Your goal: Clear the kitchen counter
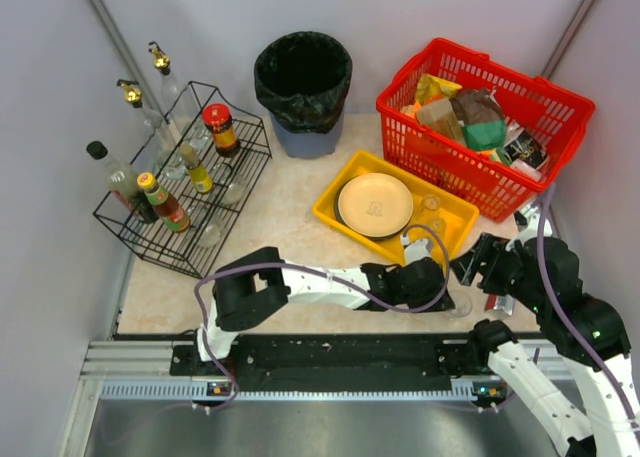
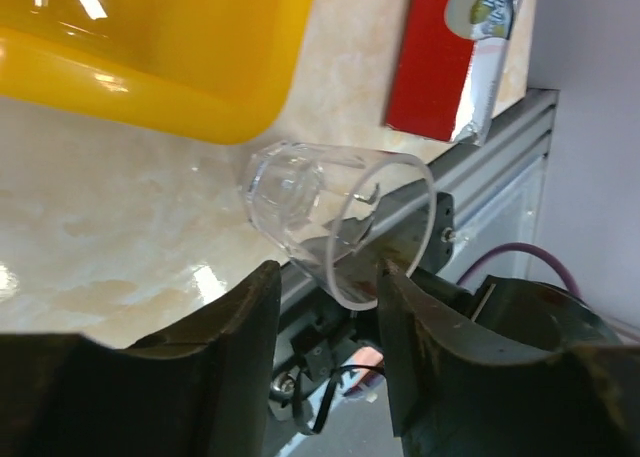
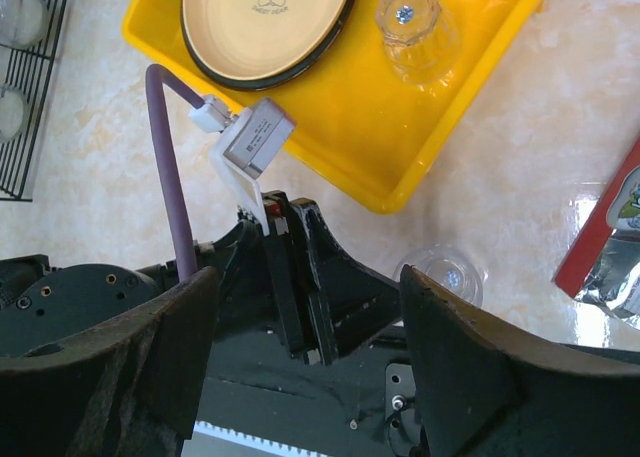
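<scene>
The tabletop [image 1: 280, 217] carries a wire rack [image 1: 130, 232] at 9 o'clock, a bin [image 1: 305, 137] at 12, a red basket [image 1: 450, 172] at 2, a yellow tray [image 1: 450, 222] centrally, and a glass [image 1: 458, 304] beside a red packet [image 1: 497, 303] at 4.

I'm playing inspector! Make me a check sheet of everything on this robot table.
Surface: counter, beige and marbled, shiny; nothing seen spilled.
Job's things: glass near the front edge; red packet lying close by.
Clutter: tray with a plate and two more glasses; rack of bottles; bin; basket of packets.
Pincers: left pincer open at the glass's rim; right pincer open and empty, above the left arm.
Cables: purple cable along the left arm, another on the right; nothing seen snagged.
Surroundings: grey walls; metal rail in front.
</scene>
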Controlling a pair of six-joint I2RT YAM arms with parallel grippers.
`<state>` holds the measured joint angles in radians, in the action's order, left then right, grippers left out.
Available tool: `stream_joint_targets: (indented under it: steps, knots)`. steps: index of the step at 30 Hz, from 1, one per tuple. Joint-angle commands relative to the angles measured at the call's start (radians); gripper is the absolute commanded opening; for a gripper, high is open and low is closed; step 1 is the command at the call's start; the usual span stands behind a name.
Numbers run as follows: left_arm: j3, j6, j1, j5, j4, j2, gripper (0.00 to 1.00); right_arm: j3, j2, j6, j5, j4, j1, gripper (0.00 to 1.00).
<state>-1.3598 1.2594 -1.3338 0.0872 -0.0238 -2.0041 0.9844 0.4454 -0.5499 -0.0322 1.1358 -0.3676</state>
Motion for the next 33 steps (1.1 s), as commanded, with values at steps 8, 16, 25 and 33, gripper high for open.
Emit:
stream_joint_targets:
  steps: [8,16,25,33]
  knots:
    - [-0.002,-0.028,0.002,0.101,-0.088,0.044,0.05,0.037,-0.013,0.013,0.023,-0.01,0.007,0.72]
    - [0.016,-0.175,0.005,0.166,-0.113,0.163,0.0,0.065,-0.007,0.005,0.026,-0.01,0.006,0.72]
    - [0.227,-0.296,0.103,-0.071,0.114,0.506,0.0,0.091,0.015,0.059,0.17,-0.063,0.007,0.74]
    - [0.404,-0.187,0.28,-0.395,0.326,0.725,0.0,0.146,0.045,0.021,0.259,-0.16,0.007,0.76]
